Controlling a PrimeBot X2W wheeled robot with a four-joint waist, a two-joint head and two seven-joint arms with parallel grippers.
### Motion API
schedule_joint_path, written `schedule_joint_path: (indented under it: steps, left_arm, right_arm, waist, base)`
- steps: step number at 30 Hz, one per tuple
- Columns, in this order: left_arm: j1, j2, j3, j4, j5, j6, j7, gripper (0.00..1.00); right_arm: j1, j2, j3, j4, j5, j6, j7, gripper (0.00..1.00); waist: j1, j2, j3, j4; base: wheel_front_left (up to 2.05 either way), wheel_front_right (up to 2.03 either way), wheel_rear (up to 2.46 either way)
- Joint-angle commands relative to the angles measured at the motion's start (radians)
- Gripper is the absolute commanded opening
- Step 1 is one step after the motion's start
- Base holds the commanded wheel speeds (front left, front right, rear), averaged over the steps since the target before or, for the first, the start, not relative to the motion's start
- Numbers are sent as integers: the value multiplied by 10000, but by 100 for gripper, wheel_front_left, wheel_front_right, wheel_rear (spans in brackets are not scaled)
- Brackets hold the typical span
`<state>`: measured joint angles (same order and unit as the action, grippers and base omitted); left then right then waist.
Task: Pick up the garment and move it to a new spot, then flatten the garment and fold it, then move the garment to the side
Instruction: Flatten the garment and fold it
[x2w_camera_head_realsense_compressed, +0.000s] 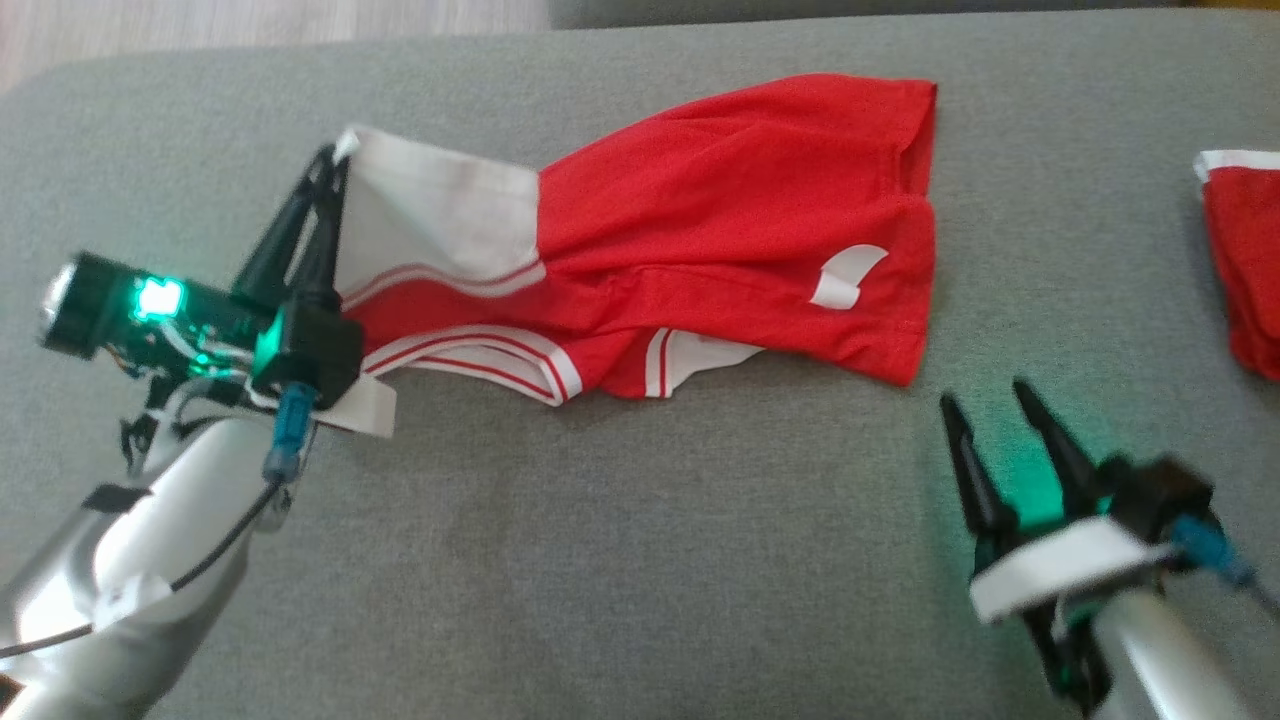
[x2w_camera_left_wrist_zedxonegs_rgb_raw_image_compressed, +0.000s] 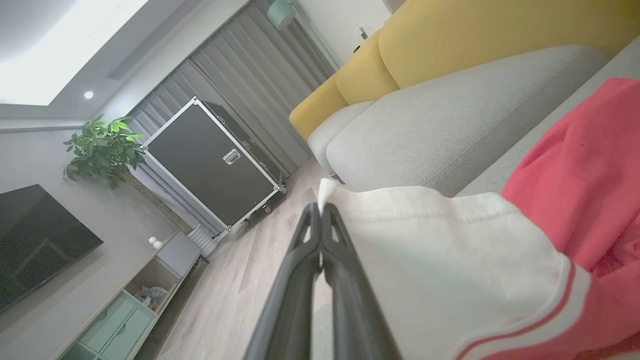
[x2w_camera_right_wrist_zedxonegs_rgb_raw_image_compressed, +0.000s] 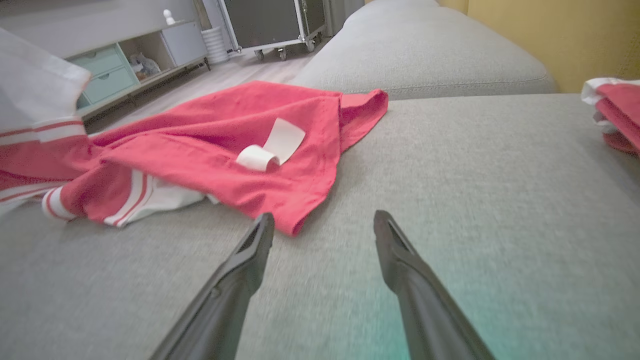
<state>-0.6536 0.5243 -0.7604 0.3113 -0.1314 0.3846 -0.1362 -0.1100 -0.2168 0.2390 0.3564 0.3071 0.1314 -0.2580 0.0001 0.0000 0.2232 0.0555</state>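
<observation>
A red and white garment (x2w_camera_head_realsense_compressed: 700, 230) lies crumpled across a grey sofa seat (x2w_camera_head_realsense_compressed: 640, 550), spread across the upper middle of the head view from 10 o'clock to 2 o'clock. Its red body rests on the fabric. A curled white label (x2w_camera_head_realsense_compressed: 845, 275) sits on its 3 o'clock side.

The left gripper (x2w_camera_head_realsense_compressed: 335, 160) is at the garment's 9 o'clock end, its two fingers pressed together on the tip of the white corner. In the left wrist view that corner pokes out just past the closed fingertips of the left gripper (x2w_camera_left_wrist_zedxonegs_rgb_raw_image_compressed: 320, 207), and the white end stands up off the cushion.

The right gripper (x2w_camera_head_realsense_compressed: 983, 393) hovers at 5 o'clock from the garment, near its red hem but apart from it, fingers spread wide with nothing between them. A second red cloth (x2w_camera_head_realsense_compressed: 1245, 260) lies at the 3 o'clock edge, well apart.

Around the sofa the left wrist view shows yellow back cushions (x2w_camera_left_wrist_zedxonegs_rgb_raw_image_compressed: 450, 40), a pale wooden floor (x2w_camera_left_wrist_zedxonegs_rgb_raw_image_compressed: 240, 280), grey curtains (x2w_camera_left_wrist_zedxonegs_rgb_raw_image_compressed: 240, 65), a black metal-edged case on wheels (x2w_camera_left_wrist_zedxonegs_rgb_raw_image_compressed: 215, 165), a leafy plant (x2w_camera_left_wrist_zedxonegs_rgb_raw_image_compressed: 102, 150), a dark television (x2w_camera_left_wrist_zedxonegs_rgb_raw_image_compressed: 35, 235) and a low cabinet (x2w_camera_left_wrist_zedxonegs_rgb_raw_image_compressed: 120, 320) with pale green drawers.
</observation>
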Motion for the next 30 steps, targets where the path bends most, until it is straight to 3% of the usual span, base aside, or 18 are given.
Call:
schedule_joint_path:
  steps: [1,8,17,18,19,21,22,30]
  left_arm:
    - [-669,523,600,-462,71,163,98,0]
    - [-727,798,681,-1267,142,355,496,0]
    - [-738,781,644,-1495,108,464,571,0]
    - [-736,795,649,-1499,97,470,573,0]
    - [-735,806,650,-1504,87,474,573,0]
    - [-732,828,650,-1506,72,487,580,0]
    - [-725,842,652,-1499,63,492,582,0]
    - [-515,1007,692,-1410,-84,566,541,0]
  right_arm:
    - [-568,-197,264,27,435,-7,-38,100]
    - [-2373,-731,1272,1740,2853,-7,362,100]
    - [-3537,-981,2860,3155,4136,-7,804,98]
    - [-3606,-985,3028,3243,4222,-7,794,84]
    - [-3664,-994,3156,3326,4313,-7,754,48]
    - [-3758,-1033,3380,3464,4482,-7,653,9]
    - [-3776,-1057,3463,3544,4564,-7,608,0]
    - [-3576,-1340,3945,3475,5285,-7,328,0]
  waist:
    - [-1,0,121,87]
    - [-1,0,407,266]
    - [-1,0,548,498]
    - [-1,0,552,510]
    - [-1,0,553,528]
    - [-1,0,547,551]
    - [-1,0,532,556]
    - [-1,0,150,413]
  base:
    - [0,0,0]
    - [0,0,0]
    - [0,0,0]
    - [0,0,0]
    - [0,0,0]
    - [0,0,0]
    - [0,0,0]
    - [0,0,0]
